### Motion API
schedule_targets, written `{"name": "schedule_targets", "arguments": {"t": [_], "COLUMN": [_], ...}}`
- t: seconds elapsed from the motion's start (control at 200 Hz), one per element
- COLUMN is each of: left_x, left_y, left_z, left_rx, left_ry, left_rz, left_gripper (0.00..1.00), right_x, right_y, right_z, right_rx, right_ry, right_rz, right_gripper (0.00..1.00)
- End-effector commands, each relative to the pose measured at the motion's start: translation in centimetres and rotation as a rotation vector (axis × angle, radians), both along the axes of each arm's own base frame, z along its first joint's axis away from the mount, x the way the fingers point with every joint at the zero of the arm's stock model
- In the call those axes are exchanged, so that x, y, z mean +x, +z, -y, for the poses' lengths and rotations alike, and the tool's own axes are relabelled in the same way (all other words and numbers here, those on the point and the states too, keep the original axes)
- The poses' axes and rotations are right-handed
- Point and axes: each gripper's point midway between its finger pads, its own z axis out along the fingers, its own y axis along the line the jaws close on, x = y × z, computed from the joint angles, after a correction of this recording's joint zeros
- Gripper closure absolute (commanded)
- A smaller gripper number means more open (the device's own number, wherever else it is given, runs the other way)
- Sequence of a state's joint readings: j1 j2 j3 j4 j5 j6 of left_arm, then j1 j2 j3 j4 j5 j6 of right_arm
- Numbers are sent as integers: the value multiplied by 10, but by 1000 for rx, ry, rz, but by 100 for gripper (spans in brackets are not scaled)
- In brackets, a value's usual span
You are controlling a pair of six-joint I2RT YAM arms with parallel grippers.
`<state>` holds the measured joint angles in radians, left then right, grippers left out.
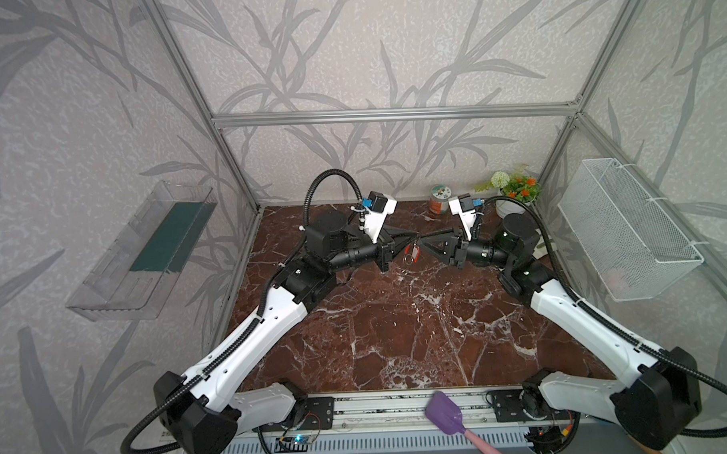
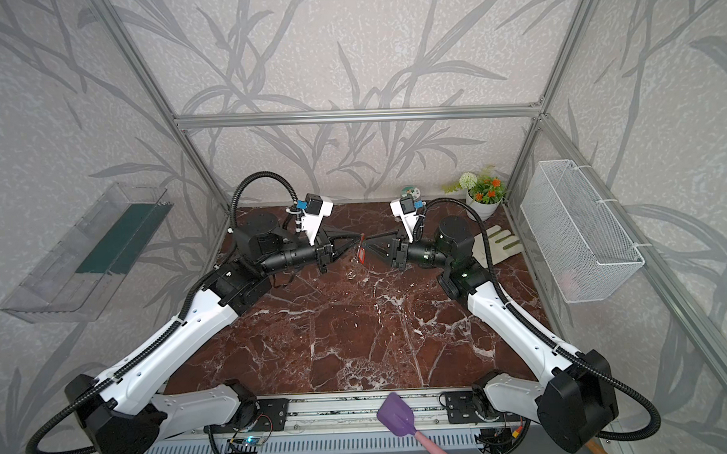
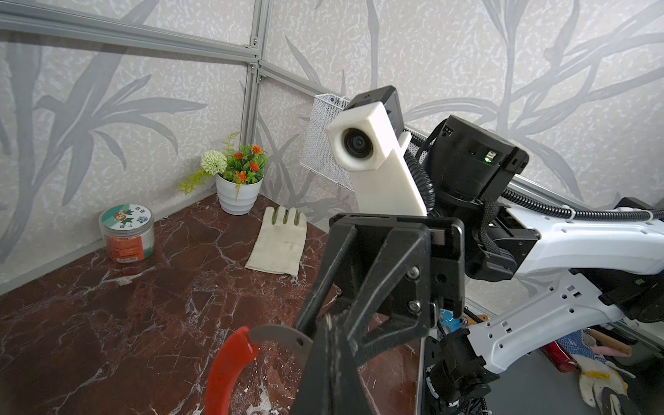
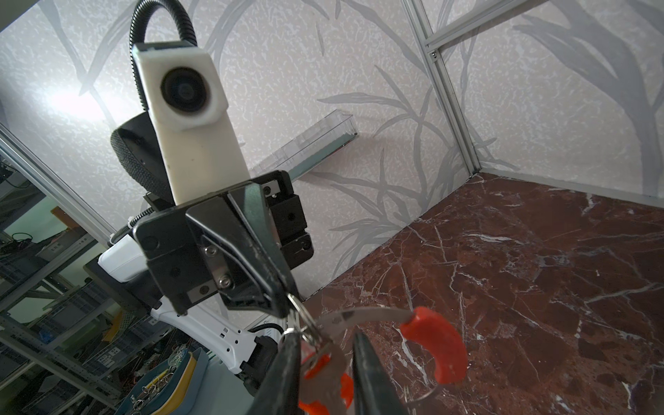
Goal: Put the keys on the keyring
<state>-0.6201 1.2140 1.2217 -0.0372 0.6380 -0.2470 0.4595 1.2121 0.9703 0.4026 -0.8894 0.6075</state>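
Both arms meet above the middle of the marble table. My left gripper [image 3: 330,345] is shut on the grey band of the keyring [image 3: 280,336], whose red section [image 3: 230,366] curves away to one side. In the right wrist view the band [image 4: 370,312] runs to the red section [image 4: 438,345]. The keys [image 4: 323,366] are a red-orange tag, and its tiny metal ring sits at the band. They hang between the fingers of my right gripper [image 4: 325,343], which stand slightly apart. In both top views the keys [image 1: 412,254] [image 2: 360,256] dangle below the two gripper tips.
A jar [image 1: 438,200] and a potted plant [image 1: 514,189] stand at the back wall. A white glove [image 2: 495,244] lies behind the right arm. A wire basket [image 1: 628,227] hangs on the right wall and a clear shelf [image 1: 146,252] on the left. A purple spatula [image 1: 447,412] lies on the front rail.
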Motion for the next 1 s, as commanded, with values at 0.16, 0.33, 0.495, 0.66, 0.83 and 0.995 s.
{"name": "schedule_targets", "arguments": {"t": [0.16,0.33,0.495,0.66,0.83,0.995], "left_x": [-6,-6,-7,-6,-4,-4], "left_y": [16,15,15,15,13,11], "left_z": [1,1,2,3,2,0], "left_rx": [-27,-27,-28,-26,-14,3], "left_ry": [-25,-26,-34,-34,-19,-11], "left_rz": [30,27,23,20,11,7], "left_gripper": [100,100,100,100,100,94], "right_x": [-1,-1,-3,-7,-11,-14], "right_y": [26,24,26,27,25,23], "right_z": [1,-1,-2,-4,-3,0], "right_rx": [36,38,44,44,24,-14], "right_ry": [-16,4,20,52,51,44], "right_rz": [100,84,84,81,89,107], "right_gripper": [76,77,82,92,100,100]}}
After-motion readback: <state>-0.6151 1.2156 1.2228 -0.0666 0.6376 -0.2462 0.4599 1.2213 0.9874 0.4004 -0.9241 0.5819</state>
